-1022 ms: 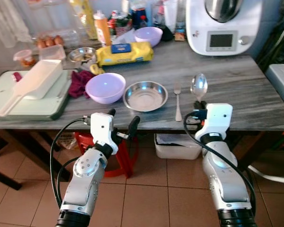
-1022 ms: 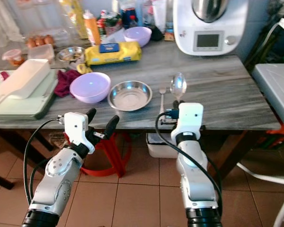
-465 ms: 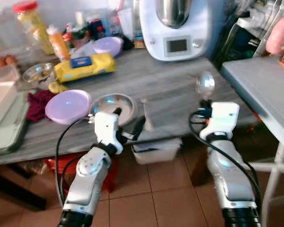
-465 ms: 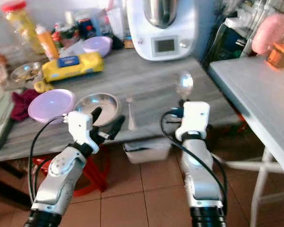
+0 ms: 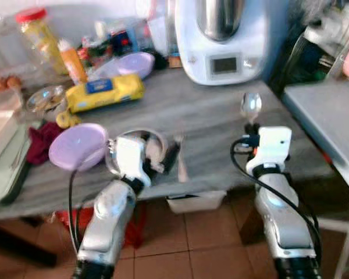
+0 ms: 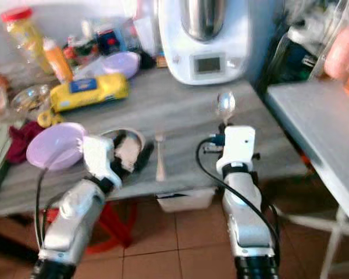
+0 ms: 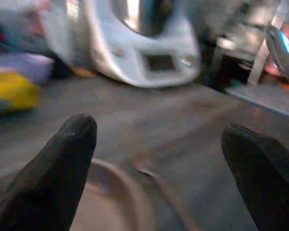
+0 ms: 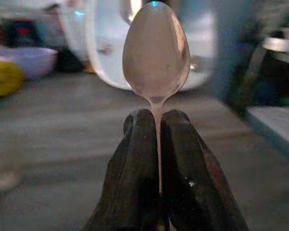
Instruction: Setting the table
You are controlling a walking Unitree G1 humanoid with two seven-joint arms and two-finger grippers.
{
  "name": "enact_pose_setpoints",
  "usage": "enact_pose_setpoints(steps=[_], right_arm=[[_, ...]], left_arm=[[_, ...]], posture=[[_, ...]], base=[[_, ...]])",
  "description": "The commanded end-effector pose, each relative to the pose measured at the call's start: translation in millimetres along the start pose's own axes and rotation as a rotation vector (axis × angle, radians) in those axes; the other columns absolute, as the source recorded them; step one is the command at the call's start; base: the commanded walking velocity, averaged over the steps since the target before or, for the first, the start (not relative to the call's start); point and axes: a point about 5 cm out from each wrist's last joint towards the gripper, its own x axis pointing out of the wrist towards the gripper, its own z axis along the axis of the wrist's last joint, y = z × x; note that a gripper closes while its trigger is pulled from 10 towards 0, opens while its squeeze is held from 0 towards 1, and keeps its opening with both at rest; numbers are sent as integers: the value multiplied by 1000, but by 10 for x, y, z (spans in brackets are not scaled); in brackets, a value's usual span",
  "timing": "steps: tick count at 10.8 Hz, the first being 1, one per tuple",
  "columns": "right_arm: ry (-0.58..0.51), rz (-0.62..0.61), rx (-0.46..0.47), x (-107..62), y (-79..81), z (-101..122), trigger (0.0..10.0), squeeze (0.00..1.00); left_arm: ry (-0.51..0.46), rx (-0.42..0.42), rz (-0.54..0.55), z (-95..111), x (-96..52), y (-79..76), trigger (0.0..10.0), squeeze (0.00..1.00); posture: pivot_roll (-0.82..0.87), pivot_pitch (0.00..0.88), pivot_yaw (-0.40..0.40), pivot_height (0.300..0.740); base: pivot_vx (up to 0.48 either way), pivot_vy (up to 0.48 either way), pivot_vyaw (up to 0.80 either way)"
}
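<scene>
The right end effector has its two fingers pressed together on the handle of a spoon, held upright with the bowl above the fingertips, over the near part of the grey table. The left end effector is spread wide, hovering above the steel bowl, apparently without touching it, though blur makes this uncertain. A fork lies just beside that bowl.
</scene>
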Motion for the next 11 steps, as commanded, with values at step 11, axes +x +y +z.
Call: enact_pose_setpoints(steps=[11], right_arm=[[49, 18, 97, -46, 125, -30, 10000, 0]], left_arm=[[86, 121, -221, 212, -553, 266, 10000, 0]], posture=[[-12, 114, 92, 740]], base=[[0, 0, 53]])
